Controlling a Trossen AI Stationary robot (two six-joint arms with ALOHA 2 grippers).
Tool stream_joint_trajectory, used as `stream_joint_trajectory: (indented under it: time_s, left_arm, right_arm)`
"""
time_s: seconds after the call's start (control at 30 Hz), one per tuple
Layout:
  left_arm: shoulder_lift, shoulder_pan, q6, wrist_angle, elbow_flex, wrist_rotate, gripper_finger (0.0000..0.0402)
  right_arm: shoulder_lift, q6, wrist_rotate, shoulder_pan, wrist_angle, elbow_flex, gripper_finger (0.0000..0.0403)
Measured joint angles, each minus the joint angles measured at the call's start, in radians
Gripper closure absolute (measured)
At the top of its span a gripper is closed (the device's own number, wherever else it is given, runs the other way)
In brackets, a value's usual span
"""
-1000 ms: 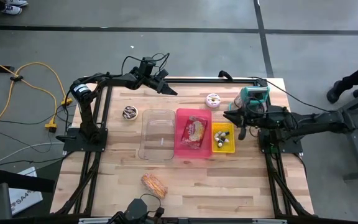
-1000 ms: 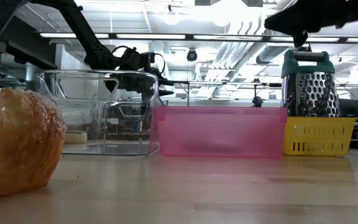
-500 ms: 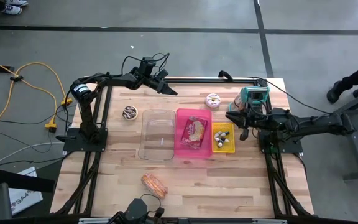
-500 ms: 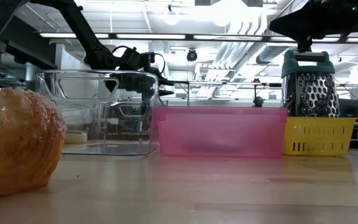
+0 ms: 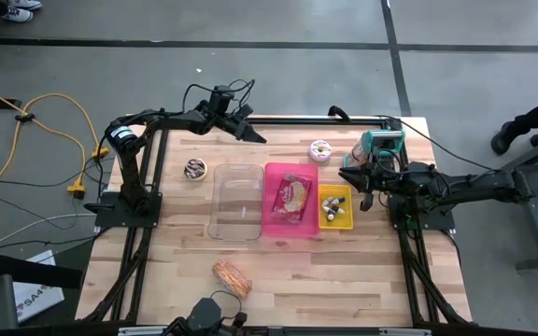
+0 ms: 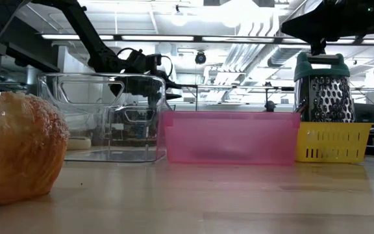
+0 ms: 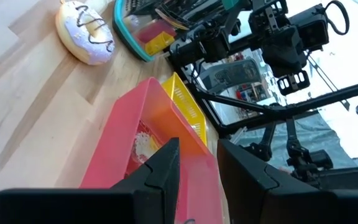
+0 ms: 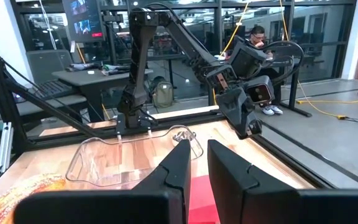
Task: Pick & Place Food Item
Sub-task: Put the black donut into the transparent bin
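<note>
Little is changing over the last second: the right gripper [image 5: 355,179] is finishing a small drift and is now holding steady above the far right corner of the yellow basket [image 5: 335,225], just beside the grater [image 5: 381,146]. Its fingers are sitting almost together with nothing between them. The left gripper [image 5: 250,133] is waiting, unmoved, over the tabletop's far edge, slightly parted and also carrying nothing.

Nothing on the tabletop is shifting either. One red packet [image 5: 294,195] is lying inside the pink bin [image 5: 291,234] at the middle, the donut [image 5: 320,149] is resting near the far edge, and the sugared bun [image 5: 232,276] is sitting alone by the near edge, well apart from both arms. The clear container [image 5: 236,224] beside the pink bin is standing empty.

With both grippers empty and stalling, no pick seems to be under way; the bun and the donut are probably awaiting the next reach.
</note>
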Motion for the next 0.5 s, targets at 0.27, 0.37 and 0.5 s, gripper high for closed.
stream_joint_trajectory:
  time_s: [0.27,0.37,0.5]
  left_arm:
    - [0.000,0.000,-0.012,0.106,0.000,0.091,0.0298]
    - [0.000,0.000,-0.106,0.253,0.000,0.181,0.0298]
    - [0.000,-0.006,-0.261,0.445,0.000,0.238,0.0298]
  right_arm:
    - [0.005,0.000,0.000,0.000,0.000,0.000,0.0359]
    - [0.005,0.000,0.000,0.000,-0.001,0.000,0.0359]
    - [0.005,0.000,0.000,0.000,0.000,0.000,0.0359]
